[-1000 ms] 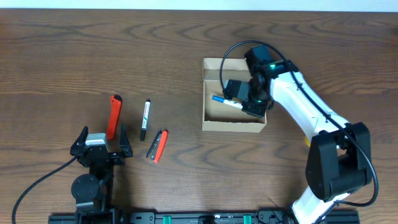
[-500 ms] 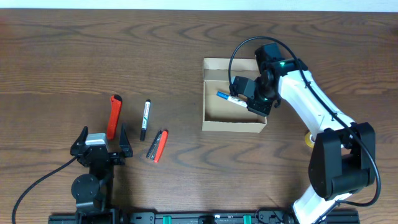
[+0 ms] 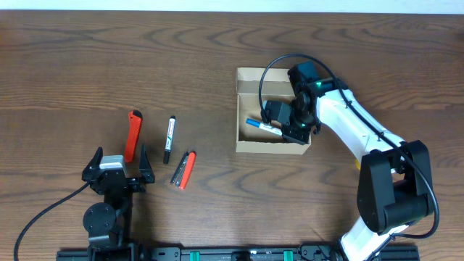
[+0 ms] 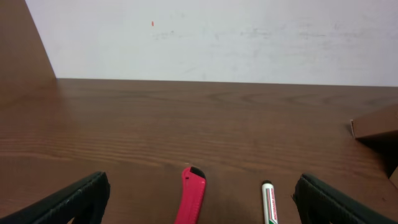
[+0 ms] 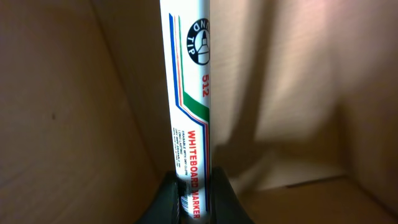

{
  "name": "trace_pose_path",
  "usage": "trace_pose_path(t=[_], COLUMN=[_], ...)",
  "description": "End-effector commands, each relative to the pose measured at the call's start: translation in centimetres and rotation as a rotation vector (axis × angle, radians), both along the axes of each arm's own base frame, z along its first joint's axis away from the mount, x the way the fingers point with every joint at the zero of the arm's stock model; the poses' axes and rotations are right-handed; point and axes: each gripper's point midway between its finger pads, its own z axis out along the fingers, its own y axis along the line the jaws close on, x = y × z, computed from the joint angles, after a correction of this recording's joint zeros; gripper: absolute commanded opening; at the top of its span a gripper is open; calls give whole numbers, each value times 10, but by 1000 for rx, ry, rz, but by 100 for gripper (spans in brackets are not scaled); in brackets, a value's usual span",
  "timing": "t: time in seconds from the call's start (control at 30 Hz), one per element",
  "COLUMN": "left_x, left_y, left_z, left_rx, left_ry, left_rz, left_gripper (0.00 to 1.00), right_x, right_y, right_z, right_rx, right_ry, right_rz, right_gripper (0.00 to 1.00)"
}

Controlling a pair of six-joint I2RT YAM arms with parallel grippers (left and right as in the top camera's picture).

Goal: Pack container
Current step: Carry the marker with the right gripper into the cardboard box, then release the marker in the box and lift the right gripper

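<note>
The container (image 3: 248, 143) is a tan cardboard box, open, at the middle right of the table. My right gripper (image 3: 281, 125) is inside it, shut on a white whiteboard marker with a blue cap (image 3: 262, 126). The right wrist view shows the marker (image 5: 189, 93) pinched between my fingers (image 5: 194, 196), close to the box's inner walls (image 5: 68, 106). My left gripper (image 3: 116, 165) is open and empty at the front left. A red utility knife (image 3: 132, 134) (image 4: 191, 199) and a black-capped marker (image 3: 170, 138) (image 4: 268, 202) lie just beyond it.
A red and black pen-like pair (image 3: 183, 169) lies on the table to the right of the left gripper. A yellow object (image 3: 359, 162) peeks out beside the right arm's elbow. The box's flap (image 3: 267, 75) lies open at the far side.
My right gripper, still holding the marker, has shifted a little inside the box, rising toward the back and then coming down and forward again. The left arm has not moved.
</note>
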Motion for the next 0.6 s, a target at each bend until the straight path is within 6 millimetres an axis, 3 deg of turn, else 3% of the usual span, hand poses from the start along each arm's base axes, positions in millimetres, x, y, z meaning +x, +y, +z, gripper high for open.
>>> trace_pose_path(t=[0.0,0.13,0.17,0.23,0.33,0.57], left_x=[0,0,0,0,0,0], left_y=[-2,-2,-2,-2,-2,-2], left_z=[-19,-18,-18,-19,-19,-19], left_rx=[-15,-15,-15,-15,-15,-15], left_ry=[50,50,50,50,50,50], left_rz=[-7,-7,-7,-7,-7,-7], left_gripper=[95,95,96,96,95,95], right_x=[-11,-8,-7,-5,-2,4], right_y=[4,4,4,5,6,8], right_z=[-10,-11,-10,-10,-10,-8], right_rx=[14,15,15,18,22,31], right_ry=[34,21,18,12,3,-9], right_rz=[22,7,7,-2,-20,-75], right_gripper=[1,4,9,32,49,58])
